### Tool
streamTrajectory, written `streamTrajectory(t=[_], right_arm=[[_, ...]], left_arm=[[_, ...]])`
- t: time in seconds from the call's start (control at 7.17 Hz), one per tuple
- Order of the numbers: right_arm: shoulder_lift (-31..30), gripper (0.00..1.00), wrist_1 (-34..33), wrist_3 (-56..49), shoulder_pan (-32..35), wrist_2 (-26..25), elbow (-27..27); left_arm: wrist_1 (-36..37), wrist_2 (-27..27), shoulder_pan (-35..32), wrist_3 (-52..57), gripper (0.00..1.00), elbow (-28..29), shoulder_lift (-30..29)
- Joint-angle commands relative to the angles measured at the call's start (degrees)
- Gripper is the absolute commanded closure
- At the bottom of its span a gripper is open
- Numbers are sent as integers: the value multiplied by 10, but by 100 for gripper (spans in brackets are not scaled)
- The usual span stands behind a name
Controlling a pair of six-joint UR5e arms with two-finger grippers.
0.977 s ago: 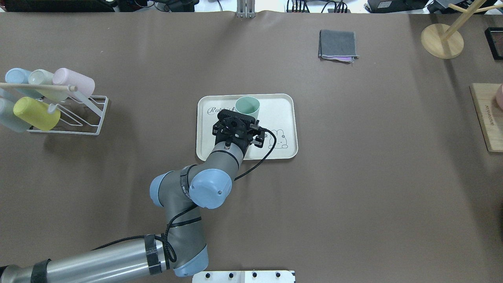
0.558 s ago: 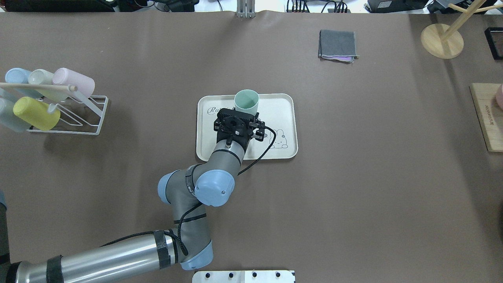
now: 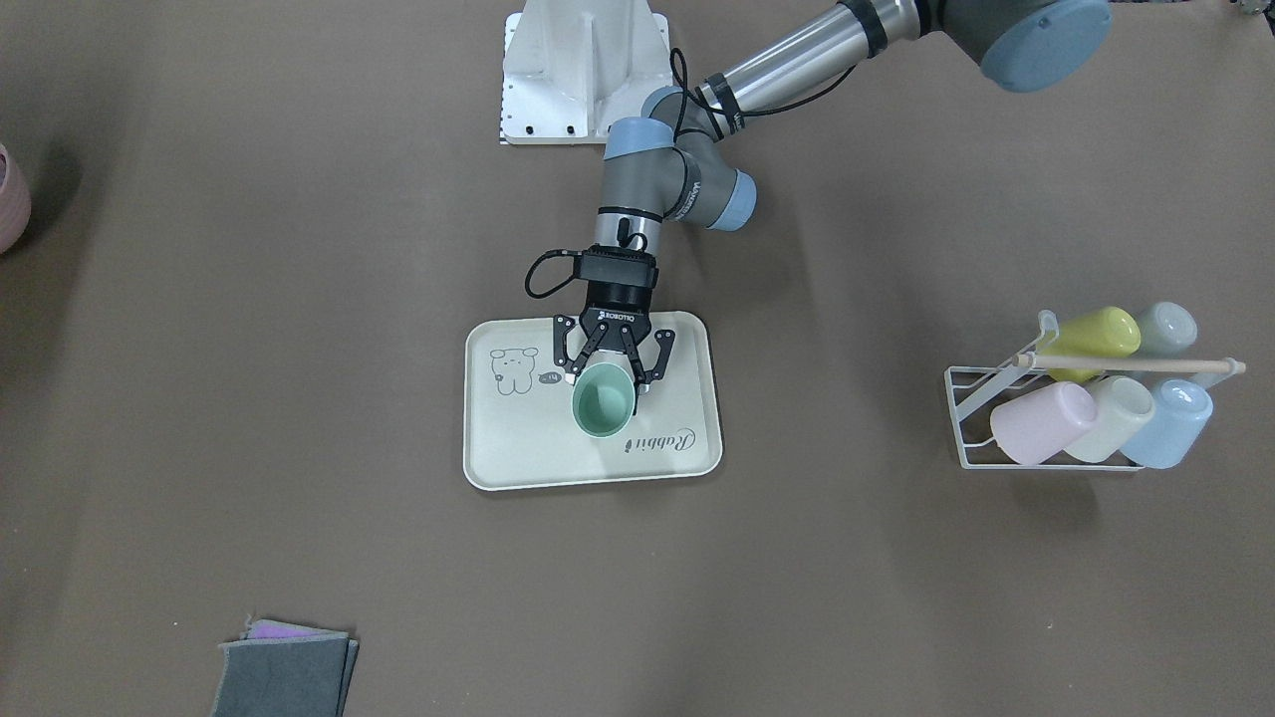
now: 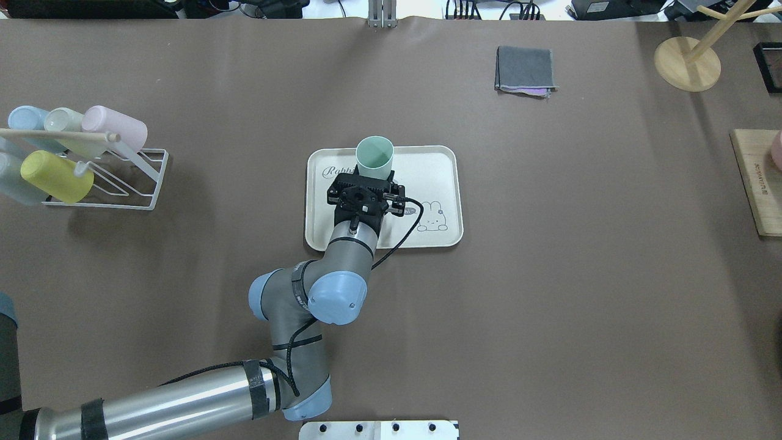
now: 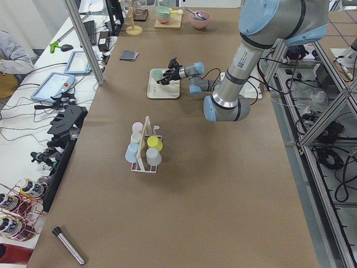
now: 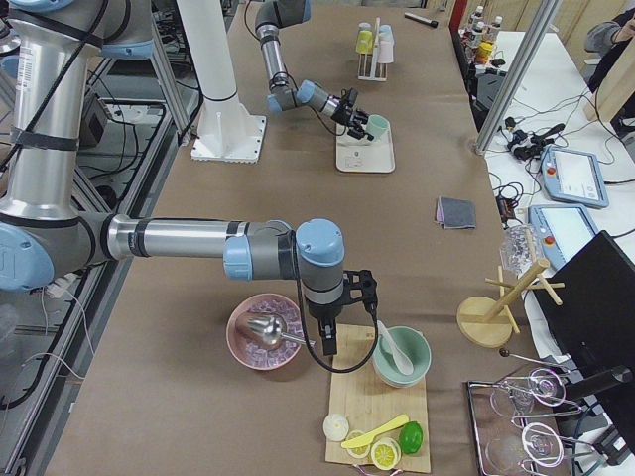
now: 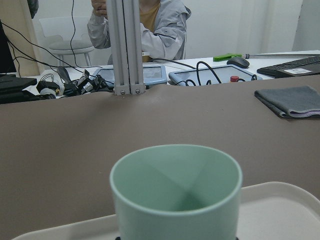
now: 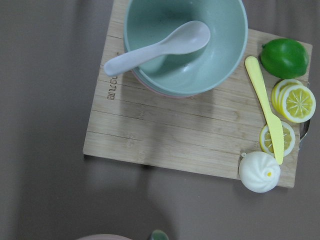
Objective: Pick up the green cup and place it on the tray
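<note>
The green cup (image 4: 374,157) stands upright and open-topped over the far left part of the cream tray (image 4: 427,165). It also shows in the front view (image 3: 603,400) and fills the left wrist view (image 7: 175,200). My left gripper (image 3: 606,378) reaches over the tray (image 3: 498,438), and its fingers (image 3: 569,366) sit against both sides of the cup. I cannot tell whether the cup's base touches the tray. My right gripper (image 6: 330,345) shows only in the right side view, far off over a wooden board; it is open.
A white wire rack (image 4: 131,183) with several pastel cups stands at the left. A folded grey cloth (image 4: 525,70) and a wooden stand (image 4: 687,61) are at the far right. The wooden board (image 8: 190,135) bears a green bowl with a spoon, lemon slices and a lime.
My left gripper has swung a little left and away from the robot, and the green cup has moved with it toward the tray's far left. The forearm has shifted right.
</note>
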Motion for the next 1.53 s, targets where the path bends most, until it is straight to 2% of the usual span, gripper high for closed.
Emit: streamTrajectory(t=[0.0, 0.14, 0.56, 0.7, 1.26, 1.4], right_arm=[[4, 0, 2, 63, 20, 77, -41], [30, 0, 4, 139, 16, 88, -46], [83, 0, 3, 247, -63, 73, -28], [80, 0, 4, 254, -75, 55, -21], [39, 0, 4, 241, -74, 53, 12], [33, 0, 4, 234, -73, 53, 15]], left_arm=[[0, 17, 9, -22, 100, 11, 0], [1, 33, 17, -25, 100, 17, 0], [2, 45, 24, -25, 100, 17, -12], [3, 47, 24, -25, 100, 19, -12], [3, 49, 34, -40, 100, 26, -13], [3, 48, 36, -40, 89, 25, -13]])
